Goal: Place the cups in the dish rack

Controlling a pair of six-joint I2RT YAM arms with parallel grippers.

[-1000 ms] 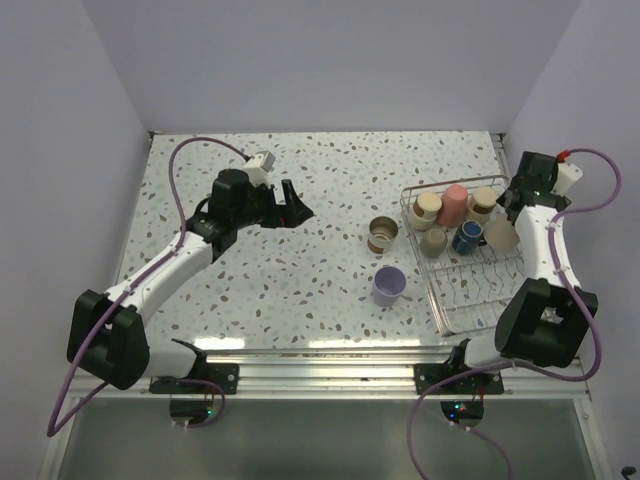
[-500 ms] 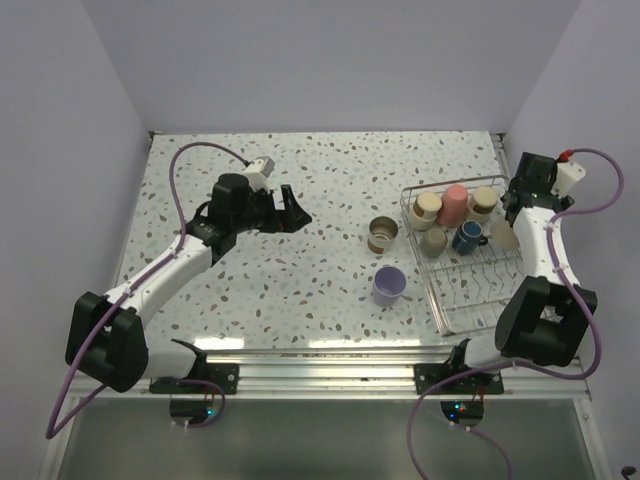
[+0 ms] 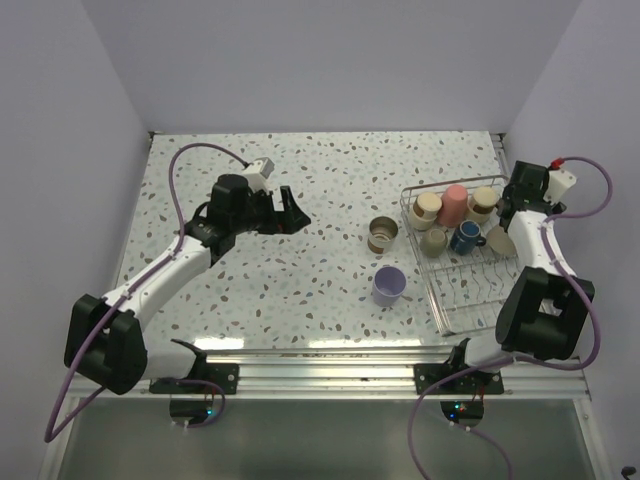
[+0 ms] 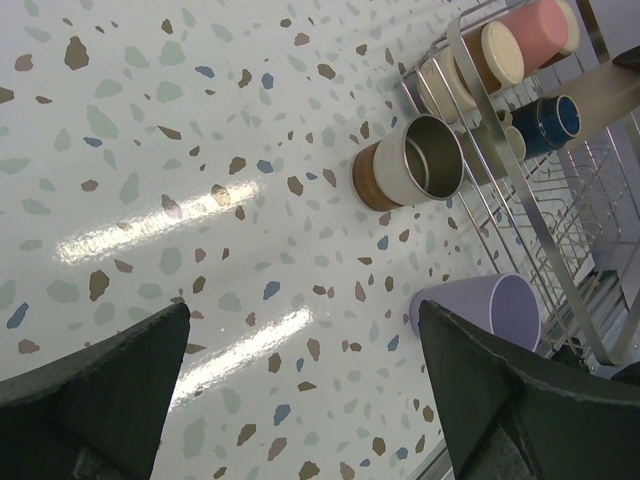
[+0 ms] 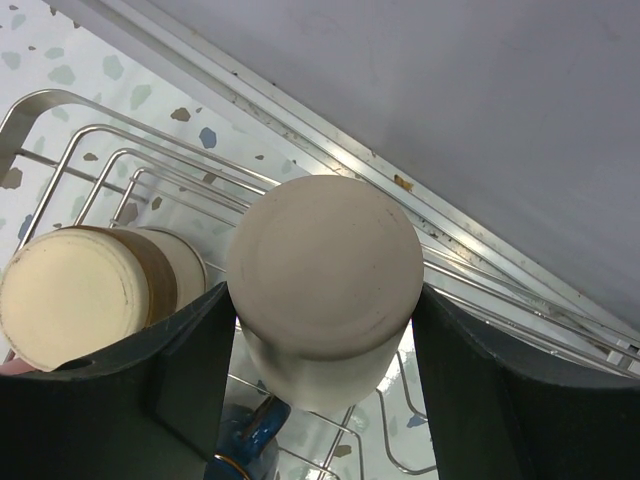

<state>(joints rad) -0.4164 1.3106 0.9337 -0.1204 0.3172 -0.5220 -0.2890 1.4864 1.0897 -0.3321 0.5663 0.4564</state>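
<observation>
Speckled terrazzo tabletop (image 3: 330,170), plain lavender walls (image 3: 330,60), glossy reflections

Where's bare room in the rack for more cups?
Near half of the dish rack is bare wire. Far end is crowded: pink cup, tan cups, blue mug, plus the beige cup in the right pincer.

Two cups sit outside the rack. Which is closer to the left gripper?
The steel cup with the brown band, farther back on the table. The lavender cup sits nearer the front edge, farther from the left gripper.
</observation>
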